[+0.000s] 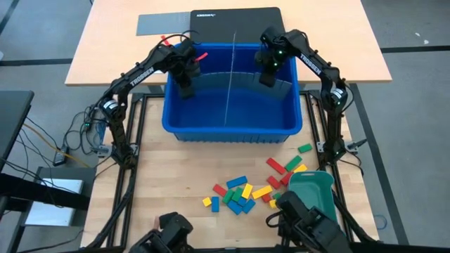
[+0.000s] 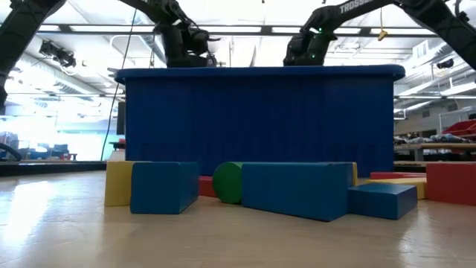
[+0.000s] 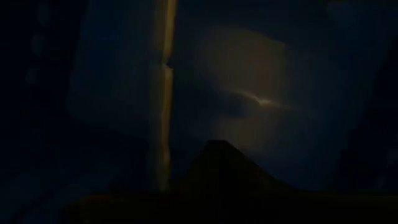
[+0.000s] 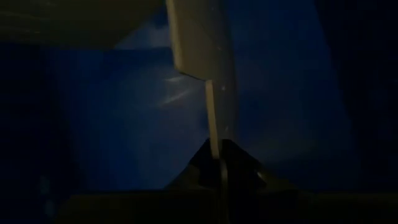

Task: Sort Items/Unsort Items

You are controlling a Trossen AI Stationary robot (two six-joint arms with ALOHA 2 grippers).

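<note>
Now: both grippers (image 1: 185,90) (image 1: 267,79) pinched closed in blue bin (image 1: 232,126) | blocks (image 1: 242,193) outside, perhaps unsorted

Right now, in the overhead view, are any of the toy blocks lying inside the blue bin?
No. The blue bin shows only a bare floor with a thin divider, while the blocks lie scattered on the table in front of it.

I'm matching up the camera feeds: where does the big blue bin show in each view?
High view: the blue bin sits mid-table, upper centre, both grippers over its far side.
Low view: its front wall fills the middle, behind the blocks.
Left wrist: dim blue interior.
Right wrist: blue interior.
Shared landmark: the thin divider.
</note>
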